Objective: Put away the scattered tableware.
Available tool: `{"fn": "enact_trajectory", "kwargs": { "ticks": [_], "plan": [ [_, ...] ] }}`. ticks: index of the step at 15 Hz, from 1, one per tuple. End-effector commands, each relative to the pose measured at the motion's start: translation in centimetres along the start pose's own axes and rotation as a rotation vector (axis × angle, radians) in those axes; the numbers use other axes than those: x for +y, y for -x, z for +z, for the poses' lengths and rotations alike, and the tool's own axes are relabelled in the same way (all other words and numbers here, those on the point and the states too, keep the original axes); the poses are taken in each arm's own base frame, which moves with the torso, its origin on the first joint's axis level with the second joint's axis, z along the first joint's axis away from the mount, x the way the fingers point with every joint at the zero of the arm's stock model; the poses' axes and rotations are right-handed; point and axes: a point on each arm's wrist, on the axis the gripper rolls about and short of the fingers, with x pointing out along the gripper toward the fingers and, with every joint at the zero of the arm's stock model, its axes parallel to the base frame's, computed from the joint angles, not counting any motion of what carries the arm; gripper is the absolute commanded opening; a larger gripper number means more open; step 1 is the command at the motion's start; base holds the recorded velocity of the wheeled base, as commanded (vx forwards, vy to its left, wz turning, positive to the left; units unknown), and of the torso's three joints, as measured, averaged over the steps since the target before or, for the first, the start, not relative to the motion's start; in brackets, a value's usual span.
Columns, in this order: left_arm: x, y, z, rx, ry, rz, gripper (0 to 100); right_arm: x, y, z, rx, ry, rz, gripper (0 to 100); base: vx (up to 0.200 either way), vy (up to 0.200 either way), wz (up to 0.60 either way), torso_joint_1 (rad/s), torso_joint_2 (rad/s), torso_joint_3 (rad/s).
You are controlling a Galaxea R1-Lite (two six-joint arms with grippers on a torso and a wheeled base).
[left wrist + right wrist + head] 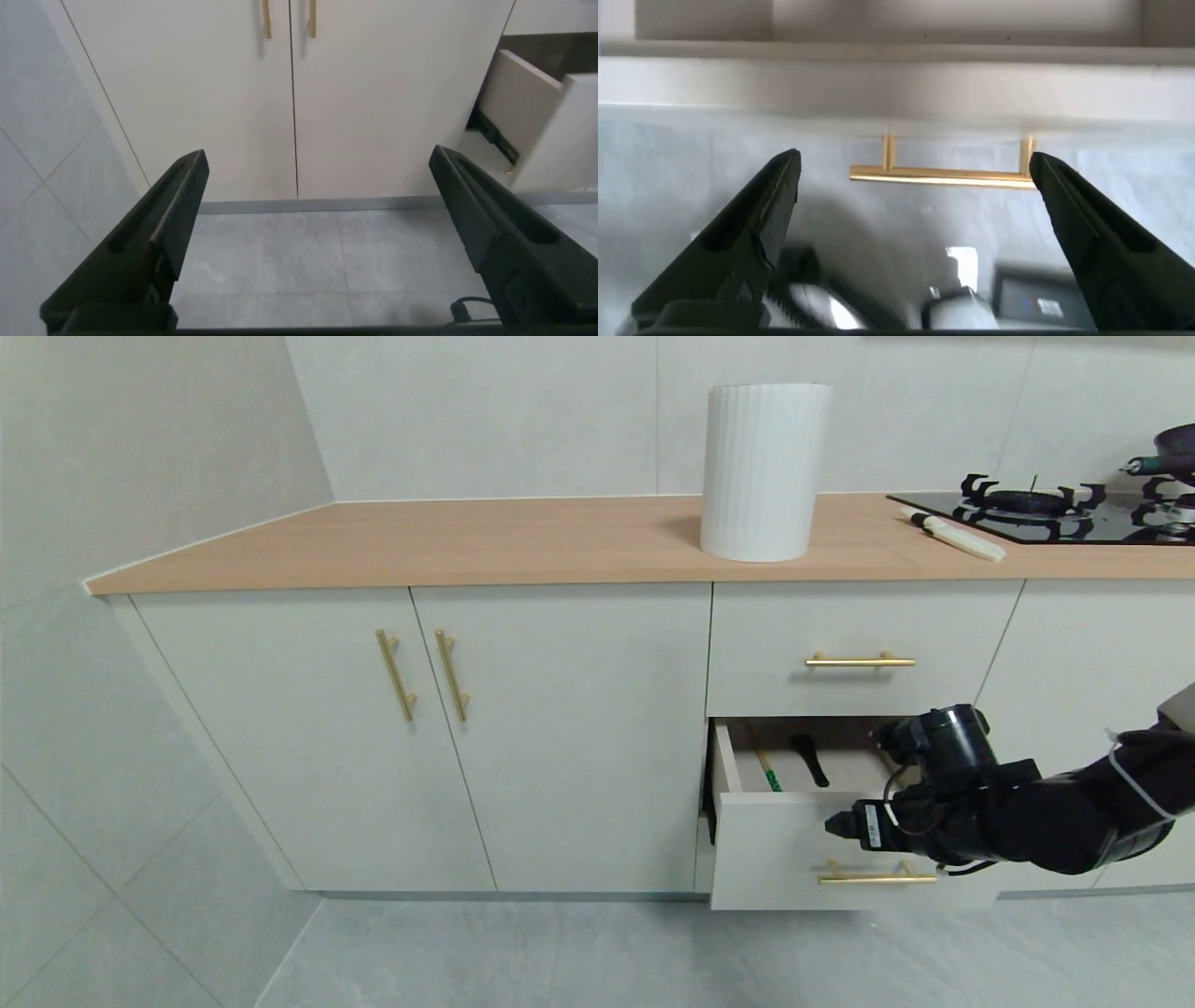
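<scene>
Drawer (784, 845) ajar — black utensil (808, 758), green-handled utensil (767, 770) inside; right claw (840, 823) spread at front

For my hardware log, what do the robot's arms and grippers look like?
The right arm is black, with a cylindrical black wrist camera, a thin cable, a white label and a white tie. The left gripper and right gripper have long, tapering black jaws.

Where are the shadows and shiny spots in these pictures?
Head view: the white container throws a soft shadow leftward on the countertop; the black stovetop mirrors its burner grates. Left wrist view: it's dark just above the open drawer.
</scene>
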Motion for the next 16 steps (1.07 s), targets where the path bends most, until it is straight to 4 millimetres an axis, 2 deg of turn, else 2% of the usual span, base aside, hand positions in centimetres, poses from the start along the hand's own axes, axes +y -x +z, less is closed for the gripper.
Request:
{"fn": "enact_trajectory", "kwargs": {
  "ticks": [1,7,10,16],
  "plan": [
    [0.0,0.0,0.0,0.002,0.0,0.0,100,-0.6,-2.0,-0.8,0.0,-0.016,-0.026,100,0.0,0.0,0.0,0.0,0.0,0.0],
    [0.0,0.0,0.0,0.002,0.0,0.0,100,-1.4,-7.3,-1.4,-0.231,-0.079,-0.078,100,0.0,0.0,0.0,0.0,0.0,0.0],
    [0.0,0.0,0.0,0.002,0.0,0.0,100,-1.4,-8.9,-1.6,-0.3,-0.092,-0.077,100,0.0,0.0,0.0,0.0,0.0,0.0],
    [0.0,0.0,0.0,0.002,0.0,0.0,100,-2.8,-11.4,1.1,-0.398,-0.257,-0.093,100,0.0,0.0,0.0,0.0,0.0,0.0]
  ]
}}
